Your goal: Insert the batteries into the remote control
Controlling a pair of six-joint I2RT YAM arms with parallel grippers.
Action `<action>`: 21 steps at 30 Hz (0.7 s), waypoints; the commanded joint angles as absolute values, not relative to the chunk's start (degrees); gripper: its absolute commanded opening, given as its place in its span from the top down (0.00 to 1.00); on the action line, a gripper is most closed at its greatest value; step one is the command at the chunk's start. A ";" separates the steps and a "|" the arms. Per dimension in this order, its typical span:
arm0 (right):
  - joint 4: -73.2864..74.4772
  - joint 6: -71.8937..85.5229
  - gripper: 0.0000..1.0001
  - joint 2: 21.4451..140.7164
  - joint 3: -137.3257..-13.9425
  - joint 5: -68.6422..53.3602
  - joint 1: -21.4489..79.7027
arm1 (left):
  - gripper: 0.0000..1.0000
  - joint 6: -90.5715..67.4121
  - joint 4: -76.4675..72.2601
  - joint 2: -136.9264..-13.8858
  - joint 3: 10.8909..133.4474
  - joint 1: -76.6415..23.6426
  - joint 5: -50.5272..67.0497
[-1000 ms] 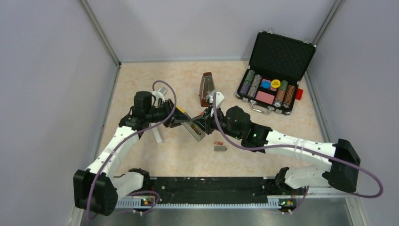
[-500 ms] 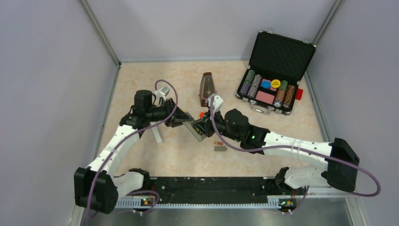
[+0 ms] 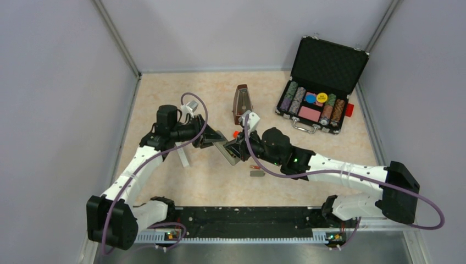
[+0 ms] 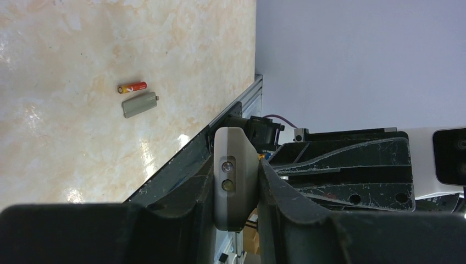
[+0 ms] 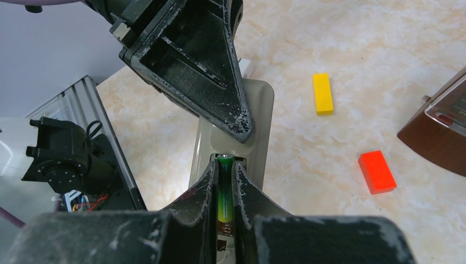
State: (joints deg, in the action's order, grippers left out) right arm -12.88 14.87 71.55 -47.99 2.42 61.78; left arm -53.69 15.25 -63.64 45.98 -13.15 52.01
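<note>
Right wrist view, lower centre: right hand pinched tight on the green battery, nosing into the recess of the remote control, which the left hand clamps. Any tilt and it could jam or pop free.

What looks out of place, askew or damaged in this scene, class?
The small grey battery cover lies loose beside the thin red-orange battery, detached from the flat grey remote control; nothing looks damaged.
</note>
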 commanded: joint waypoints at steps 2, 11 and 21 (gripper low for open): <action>-12.09 13.72 1.00 71.48 -48.07 0.91 62.40 | 1.00 -52.98 14.20 -63.80 48.77 -13.01 52.75; -10.38 15.51 0.87 71.61 -49.69 1.95 62.33 | 1.00 -52.87 14.06 -63.84 48.47 -13.01 52.12; -4.80 19.37 0.58 68.16 -55.85 0.43 60.50 | 1.00 -51.25 14.95 -64.16 48.74 -13.01 50.98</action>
State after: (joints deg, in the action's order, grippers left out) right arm -6.35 17.10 71.42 -51.75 1.61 61.30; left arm -52.36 16.73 -64.01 46.09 -13.15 50.57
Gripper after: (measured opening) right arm 0.384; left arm 0.316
